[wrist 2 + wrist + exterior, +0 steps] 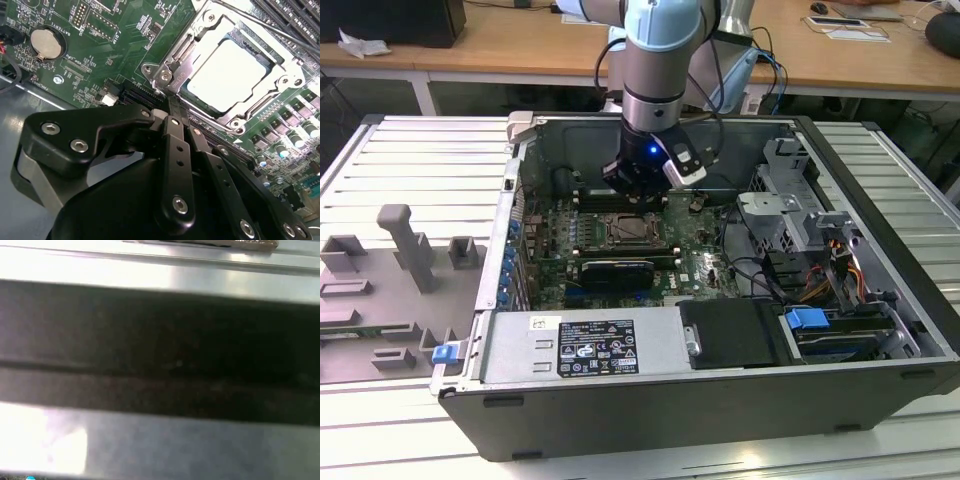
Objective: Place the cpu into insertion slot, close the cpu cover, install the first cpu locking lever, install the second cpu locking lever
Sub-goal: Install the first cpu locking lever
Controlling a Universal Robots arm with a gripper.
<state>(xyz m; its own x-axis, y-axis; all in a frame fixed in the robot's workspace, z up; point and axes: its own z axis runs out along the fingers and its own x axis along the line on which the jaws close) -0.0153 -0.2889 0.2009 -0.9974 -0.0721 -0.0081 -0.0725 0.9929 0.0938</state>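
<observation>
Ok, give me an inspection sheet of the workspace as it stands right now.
Surface: slatted metal table carrying an open computer case.
Job's things: cpu sits in the slot on the green motherboard; the cover lies down around it, chip showing through its window. A thin lever rod runs along one side of the cover; whether it is latched cannot be told.
Clutter: grey fixture blocks on the table at the exterior view's left.
Gripper: gripper shut, empty, tips at the cover's corner.
Cables: bundle of wires by the drive bays; arm cables above the case.
Surroundings: wooden desks behind.
</observation>
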